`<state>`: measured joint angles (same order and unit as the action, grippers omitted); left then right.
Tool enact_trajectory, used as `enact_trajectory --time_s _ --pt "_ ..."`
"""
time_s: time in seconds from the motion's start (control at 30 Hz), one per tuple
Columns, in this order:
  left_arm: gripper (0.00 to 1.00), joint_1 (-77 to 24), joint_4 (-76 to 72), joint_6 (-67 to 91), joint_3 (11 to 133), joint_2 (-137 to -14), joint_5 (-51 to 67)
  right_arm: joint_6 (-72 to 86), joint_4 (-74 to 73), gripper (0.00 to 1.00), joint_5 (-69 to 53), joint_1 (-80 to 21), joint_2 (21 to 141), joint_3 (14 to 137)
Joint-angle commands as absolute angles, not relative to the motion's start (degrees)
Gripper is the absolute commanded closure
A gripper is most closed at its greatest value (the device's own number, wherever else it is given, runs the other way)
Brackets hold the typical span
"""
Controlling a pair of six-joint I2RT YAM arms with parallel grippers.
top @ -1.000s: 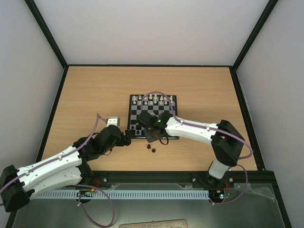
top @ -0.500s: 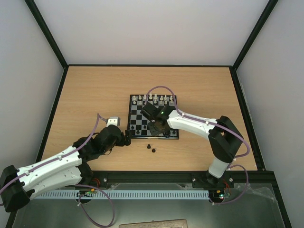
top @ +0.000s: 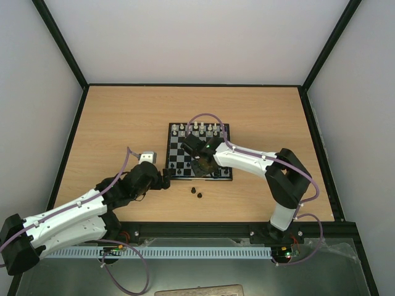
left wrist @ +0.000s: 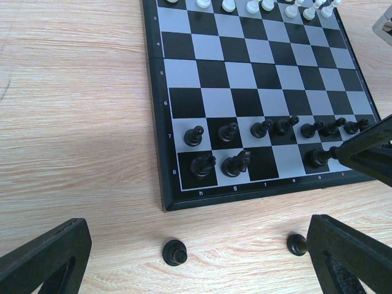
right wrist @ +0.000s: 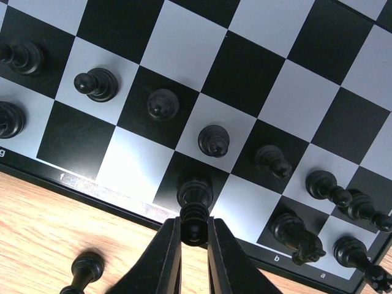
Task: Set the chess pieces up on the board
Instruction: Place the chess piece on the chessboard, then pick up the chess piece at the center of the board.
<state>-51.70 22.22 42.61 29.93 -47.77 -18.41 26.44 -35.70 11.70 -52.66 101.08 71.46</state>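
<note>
On the overhead view the wooden surface (top: 123, 123) fills the middle, with the board (top: 176, 148) at its centre. My right arm (top: 247, 161) reaches over the board's lower half. The right jaws are clamped on one black piece (right wrist: 195, 196), bottom centre of that wrist view, over a dark edge-row square. The left jaws stand wide apart. Other chess pieces (left wrist: 228, 131) stand on the board's two lowest rows, and two loose pieces (left wrist: 174, 252) sit on the surface just below it

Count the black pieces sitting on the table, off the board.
2 pieces, both on the table just off the board: one near corner h, the other below file e. More may be hidden.
</note>
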Motion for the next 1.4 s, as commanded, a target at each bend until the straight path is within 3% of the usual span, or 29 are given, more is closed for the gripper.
enact_trajectory --time_s 0.0,0.43,0.6,0.9,1.37 --pt "0.01 -51.39 21.51 42.18 30.49 -47.85 -18.46 25.49 -37.33 0.89 10.99 -52.58 102.58 72.66" --pt "0.01 -51.32 21.66 42.19 30.54 -47.89 -18.52 25.14 -37.22 0.79 10.42 -52.59 102.62 72.89" --pt "0.01 -51.23 21.78 42.12 30.87 -48.03 -18.63 24.98 -37.35 0.69 10.35 -52.63 101.66 73.35" --pt "0.01 -50.99 22.41 41.89 32.57 -49.34 -18.87 26.0 -37.52 0.43 8.82 -52.7 94.07 70.68" --pt "0.01 -50.45 23.32 40.24 35.98 -40.84 -19.57 29.11 -33.44 0.4 5.37 -60.27 88.23 62.48"
